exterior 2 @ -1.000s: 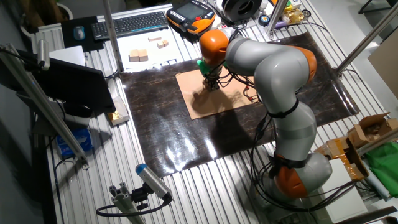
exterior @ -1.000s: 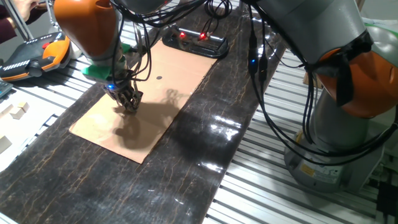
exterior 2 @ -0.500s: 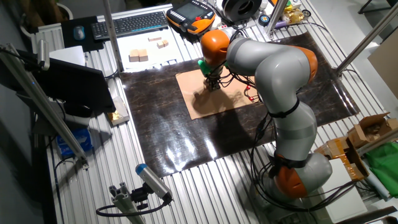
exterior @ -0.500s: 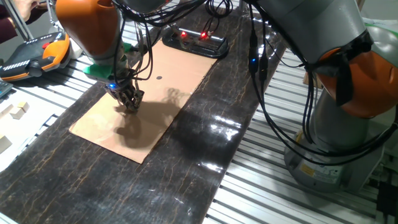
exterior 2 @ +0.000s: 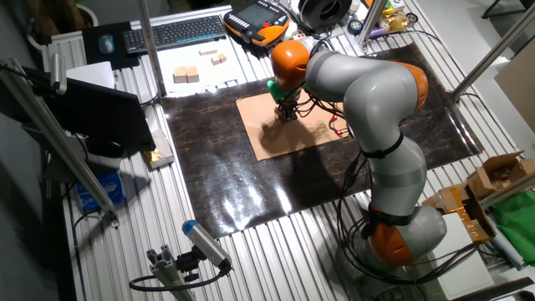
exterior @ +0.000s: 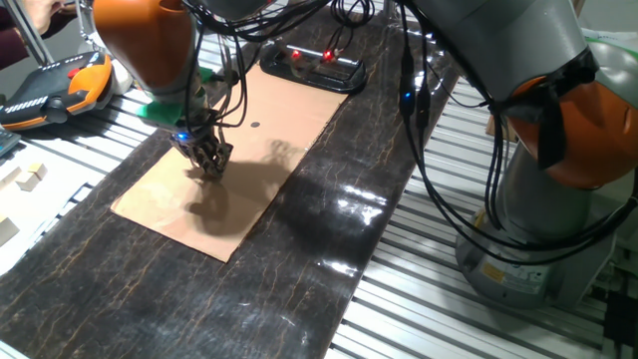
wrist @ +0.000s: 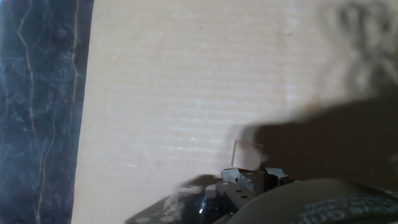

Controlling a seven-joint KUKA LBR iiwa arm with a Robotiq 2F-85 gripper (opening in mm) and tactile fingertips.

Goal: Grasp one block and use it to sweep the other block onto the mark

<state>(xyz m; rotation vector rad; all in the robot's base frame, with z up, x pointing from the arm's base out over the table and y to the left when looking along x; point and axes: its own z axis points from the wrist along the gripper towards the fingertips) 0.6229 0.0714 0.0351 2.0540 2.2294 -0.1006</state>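
My gripper (exterior: pixel 210 166) stands low over a tan cardboard sheet (exterior: pixel 284 105), fingers close together. In the hand view a tiny tan wooden block (wrist: pixel 247 155) sits right at the fingertips (wrist: pixel 239 177), apparently pinched between them, on the cardboard (wrist: pixel 186 74). No second block shows apart from it on the cardboard in any view. The mark (exterior: pixel 255 126), a small black dot, lies on the cardboard a short way beyond and to the right of the gripper. In the other fixed view the gripper (exterior 2: pixel 287 115) is near the sheet's far edge; the mark is too small to see there.
The cardboard lies on a dark marbled mat (exterior: pixel 329 229). A black device with red lights (exterior: pixel 314 62) stands at the sheet's far end. An orange teach pendant (exterior: pixel 60 85) and spare wooden blocks (exterior: pixel 30 177) lie left of the mat. The robot's base (exterior: pixel 538 229) stands at right.
The gripper has crept a little along the cardboard toward the mark, staying low. Its fingers look the same.
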